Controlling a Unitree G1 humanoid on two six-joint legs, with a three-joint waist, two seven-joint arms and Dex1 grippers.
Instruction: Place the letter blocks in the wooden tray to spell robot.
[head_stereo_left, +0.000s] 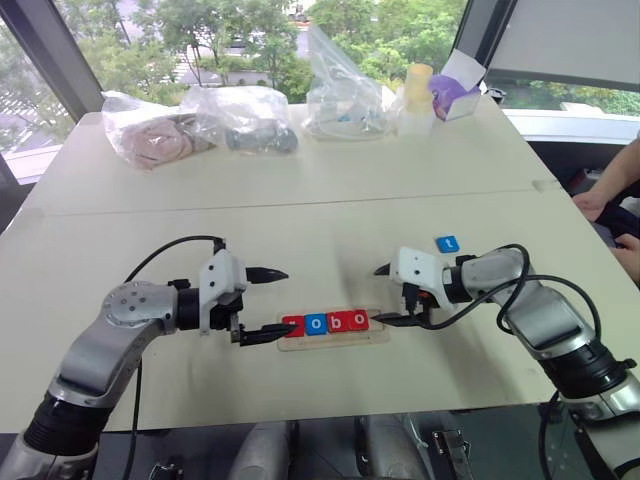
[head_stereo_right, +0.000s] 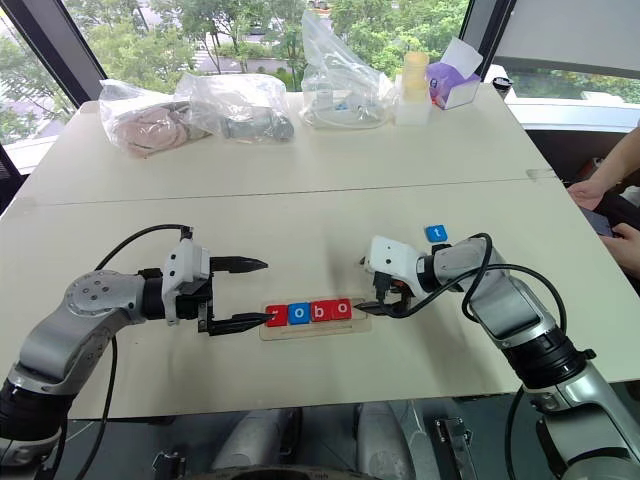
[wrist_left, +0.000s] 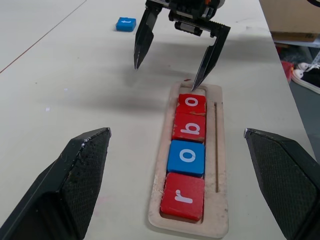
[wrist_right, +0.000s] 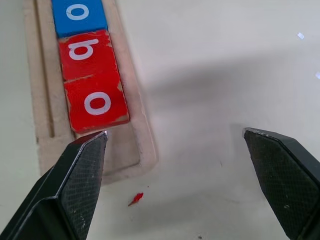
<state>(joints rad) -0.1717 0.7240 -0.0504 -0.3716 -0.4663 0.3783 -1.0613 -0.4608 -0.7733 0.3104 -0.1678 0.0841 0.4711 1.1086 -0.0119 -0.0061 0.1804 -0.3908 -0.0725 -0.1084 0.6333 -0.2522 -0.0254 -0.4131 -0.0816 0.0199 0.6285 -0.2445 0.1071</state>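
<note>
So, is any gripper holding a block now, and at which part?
No. Both the left gripper and right gripper are open and hold nothing. Four blocks sit in the tray; the blue t block lies alone.

This looks like an office or lab room set up for robot trials. A wide pale tabletop (head_stereo_left: 300, 200) stands against large windows (head_stereo_left: 250, 30) looking out on trees. Clear plastic bags (head_stereo_left: 240, 115) of parts, a tissue box (head_stereo_left: 455, 95) and a plastic bottle (head_stereo_left: 417, 95) line its far edge. A person's hand (head_stereo_left: 592, 203) rests at one side.
</note>
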